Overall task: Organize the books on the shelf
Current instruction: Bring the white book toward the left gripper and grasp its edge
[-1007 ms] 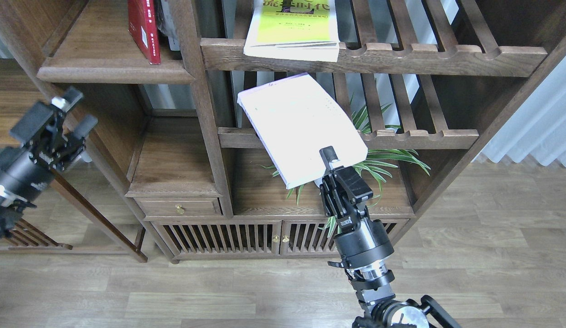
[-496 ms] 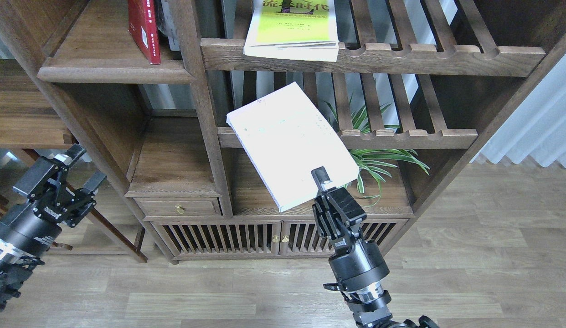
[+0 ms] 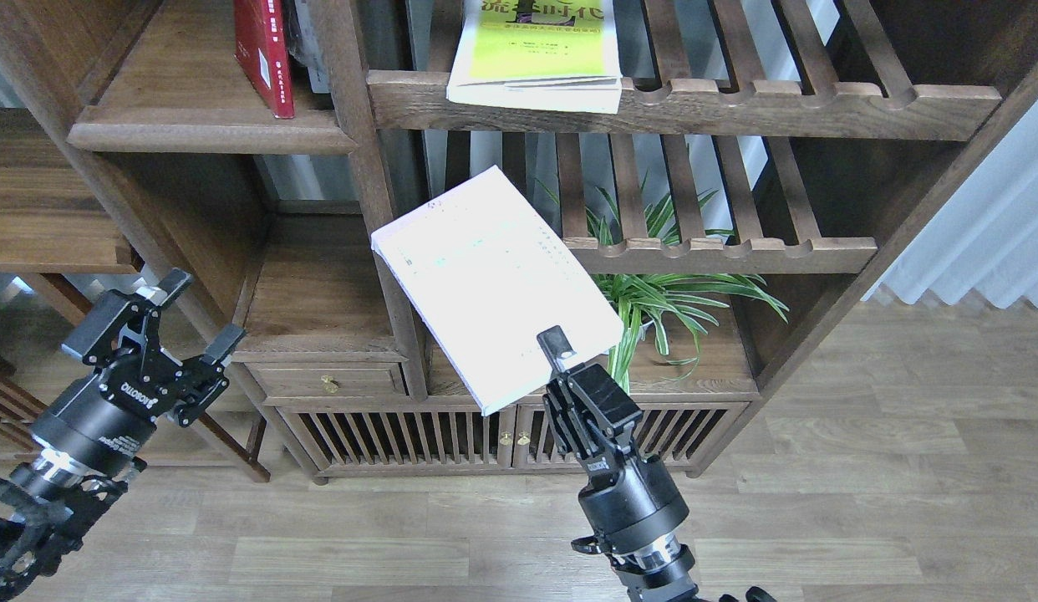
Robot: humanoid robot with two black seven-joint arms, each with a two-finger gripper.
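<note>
We face a tall dark wooden bookcase [image 3: 360,167]. On its solid shelf [image 3: 210,130], upper left, the red book [image 3: 264,54] stands upright. The yellow-green book [image 3: 536,50] lies on a slatted rack [image 3: 686,104] to the right. Our right gripper [image 3: 557,355] pinches the near edge of the pale book [image 3: 494,280], tilted in mid-air. Our left gripper [image 3: 176,318], low left, is spread wide, holding nothing.
</note>
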